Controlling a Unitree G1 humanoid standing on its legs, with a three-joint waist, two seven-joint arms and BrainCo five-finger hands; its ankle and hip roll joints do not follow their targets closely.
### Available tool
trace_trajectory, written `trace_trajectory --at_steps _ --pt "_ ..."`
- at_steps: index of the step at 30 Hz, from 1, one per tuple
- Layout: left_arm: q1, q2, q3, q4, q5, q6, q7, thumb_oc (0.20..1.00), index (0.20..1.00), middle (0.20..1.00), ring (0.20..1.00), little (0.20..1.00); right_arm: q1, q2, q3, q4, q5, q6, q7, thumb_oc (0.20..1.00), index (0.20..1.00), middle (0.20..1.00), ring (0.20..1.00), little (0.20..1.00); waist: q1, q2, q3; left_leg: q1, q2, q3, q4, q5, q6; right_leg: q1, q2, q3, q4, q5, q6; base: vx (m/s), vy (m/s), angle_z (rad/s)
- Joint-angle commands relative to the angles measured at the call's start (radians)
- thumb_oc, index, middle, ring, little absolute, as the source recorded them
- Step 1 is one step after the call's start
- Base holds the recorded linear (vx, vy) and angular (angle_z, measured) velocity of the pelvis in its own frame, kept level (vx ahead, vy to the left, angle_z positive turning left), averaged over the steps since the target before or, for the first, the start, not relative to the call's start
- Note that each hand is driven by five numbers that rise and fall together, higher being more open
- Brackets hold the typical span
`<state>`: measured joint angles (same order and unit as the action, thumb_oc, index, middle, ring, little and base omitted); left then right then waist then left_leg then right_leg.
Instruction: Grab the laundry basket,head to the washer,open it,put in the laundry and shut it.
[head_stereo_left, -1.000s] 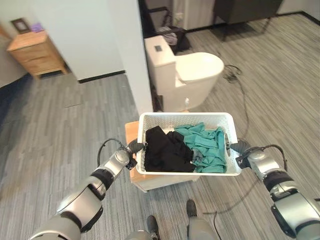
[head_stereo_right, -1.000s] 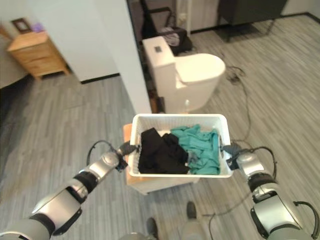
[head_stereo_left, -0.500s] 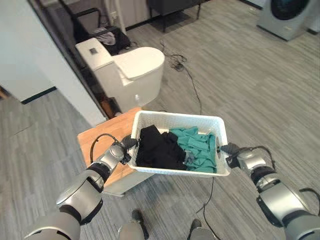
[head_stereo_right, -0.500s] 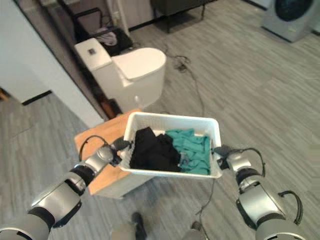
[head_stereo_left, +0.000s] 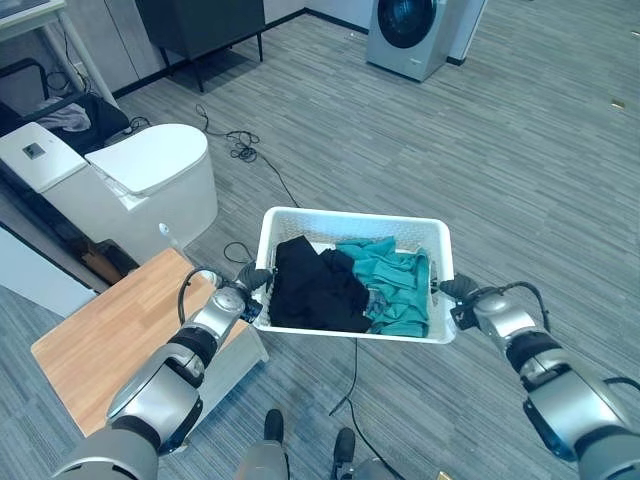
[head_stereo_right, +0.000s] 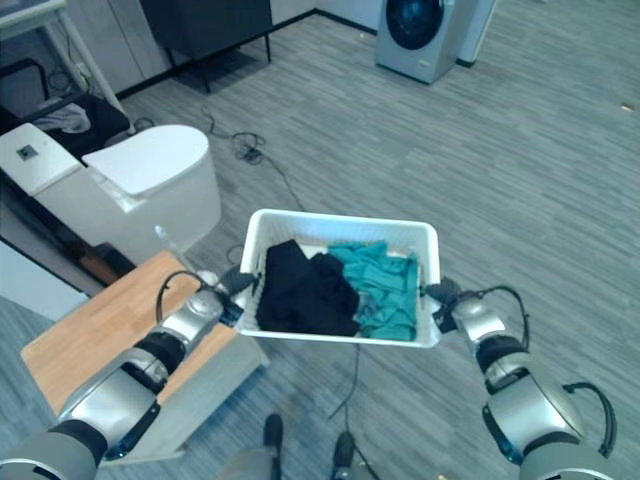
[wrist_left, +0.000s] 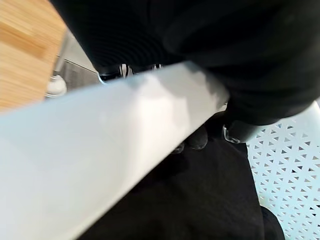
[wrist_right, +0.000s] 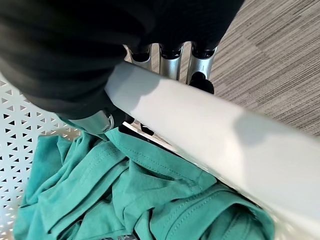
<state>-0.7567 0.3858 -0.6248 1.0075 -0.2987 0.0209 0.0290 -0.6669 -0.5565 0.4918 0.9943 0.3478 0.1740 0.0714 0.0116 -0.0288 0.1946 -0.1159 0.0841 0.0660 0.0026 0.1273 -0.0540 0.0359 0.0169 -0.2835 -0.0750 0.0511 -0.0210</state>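
The view has swung round within the last second: the wall and wooden dresser have gone from sight, and the grey front-loading washer (head_stereo_left: 408, 35) now shows at the far end of the striped grey plank floor (head_stereo_left: 540, 170). That reads as the robot turning toward the machine with the load already lifted, so the walk across is what remains before opening the door.

The left hand (head_stereo_left: 243, 292) is curled over the left rim of the white perforated plastic laundry basket (head_stereo_left: 345, 216); its wrist view shows dark fingertips (wrist_left: 197, 139) hooked inside the rim against the black garment (head_stereo_left: 310, 285). Beside that lies the teal garment (head_stereo_left: 395, 290), both clothes inside the basket, which is carried in the air between the arms. The right hand (head_stereo_left: 472, 303) clamps the right rim, fingers (wrist_right: 170, 60) wrapped over its edge.

To the left stand a low light-wood tabletop (head_stereo_left: 110, 335) just beside the left arm, and a white toilet (head_stereo_left: 140, 180) beyond it. A black cable (head_stereo_left: 240, 150) trails across the floor between toilet and washer, a likely snag on the way.
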Motion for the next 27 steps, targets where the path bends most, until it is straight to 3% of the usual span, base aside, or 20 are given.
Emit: trace_trajectory --at_steps 1,12,14,17,21,22,25,27 --pt "-0.095 0.039 -0.003 0.044 0.009 -0.054 0.029 0.2 0.2 0.2 0.2 0.2 -0.037 -0.048 -0.052 -0.061 0.063 -0.071 0.018 0.2 0.2 0.2 0.2 0.2 0.047 -0.01 -0.048 0.0 -0.048 -0.003 0.045 -0.096 0.013 0.041 -0.105 0.066 0.089 -0.128 0.12 0.09 0.008 0.01" --pt "-0.091 0.052 -0.007 -0.006 0.016 -0.053 0.021 0.2 0.2 0.2 0.2 0.2 0.037 -0.123 -0.106 -0.182 0.079 -0.074 0.018 0.2 0.2 0.2 0.2 0.2 0.007 -0.012 -0.038 0.009 -0.016 0.02 0.045 -0.086 -0.005 0.029 -0.079 0.09 0.105 -0.151 0.096 0.05 -0.051 0.02" --pt "-0.108 0.05 -0.008 -0.009 0.023 -0.047 0.021 0.2 0.2 0.2 0.2 0.2 0.039 -0.144 -0.114 -0.242 0.101 -0.083 0.01 0.2 0.2 0.2 0.2 0.2 0.011 -0.041 0.004 -0.117 0.007 0.022 0.32 -0.083 -0.012 0.052 -0.067 0.083 0.125 -0.172 0.069 0.08 -0.21 0.11" --pt "-0.117 0.039 -0.008 0.003 0.02 -0.048 0.027 0.2 0.2 0.2 0.2 0.2 0.041 -0.148 -0.119 -0.221 0.11 -0.085 -0.001 0.2 0.2 0.2 0.2 0.2 0.019 -0.042 0.006 -0.183 0.008 0.042 0.303 -0.088 -0.005 0.077 -0.061 0.069 0.12 -0.197 0.07 0.18 -0.066 0.12" --pt "-0.131 0.038 -0.015 0.021 -0.008 -0.054 0.036 0.2 0.2 0.2 0.2 0.2 0.028 -0.11 -0.111 -0.186 0.124 -0.113 -0.022 0.2 0.2 0.2 0.2 0.2 0.053 -0.034 -0.011 -0.237 -0.037 0.026 0.05 -0.03 -0.016 0.144 -0.047 0.079 0.096 -0.224 0.088 0.4 0.06 0.19" --pt "-0.139 0.039 -0.023 0.018 -0.018 -0.055 0.036 0.2 0.2 0.2 0.2 0.2 0.016 -0.092 -0.102 -0.162 0.13 -0.117 -0.025 0.2 0.2 0.2 0.2 0.2 0.065 -0.034 -0.014 -0.258 -0.041 0.013 0.048 -0.024 -0.021 0.163 -0.046 0.089 0.096 -0.232 0.091 0.46 0.103 0.03" --pt "-0.134 0.061 -0.02 -0.03 -0.03 -0.057 0.041 0.2 0.2 0.2 0.2 0.2 -0.003 -0.03 -0.088 -0.135 0.127 -0.111 -0.021 0.2 0.2 0.2 0.2 0.2 0.095 -0.034 -0.045 -0.233 -0.071 -0.045 0.097 -0.013 0.01 0.194 -0.057 0.121 0.158 -0.256 0.103 0.49 0.138 -0.26" --pt "-0.121 0.077 -0.017 -0.039 -0.029 -0.059 0.047 0.2 0.2 0.2 0.2 0.2 0.007 0.02 -0.095 -0.124 0.138 -0.114 -0.017 0.2 0.2 0.2 0.2 0.2 0.111 -0.056 -0.058 -0.202 -0.098 -0.018 0.158 -0.065 0.049 0.16 -0.091 0.139 0.311 -0.184 0.144 0.38 0.144 -0.73"
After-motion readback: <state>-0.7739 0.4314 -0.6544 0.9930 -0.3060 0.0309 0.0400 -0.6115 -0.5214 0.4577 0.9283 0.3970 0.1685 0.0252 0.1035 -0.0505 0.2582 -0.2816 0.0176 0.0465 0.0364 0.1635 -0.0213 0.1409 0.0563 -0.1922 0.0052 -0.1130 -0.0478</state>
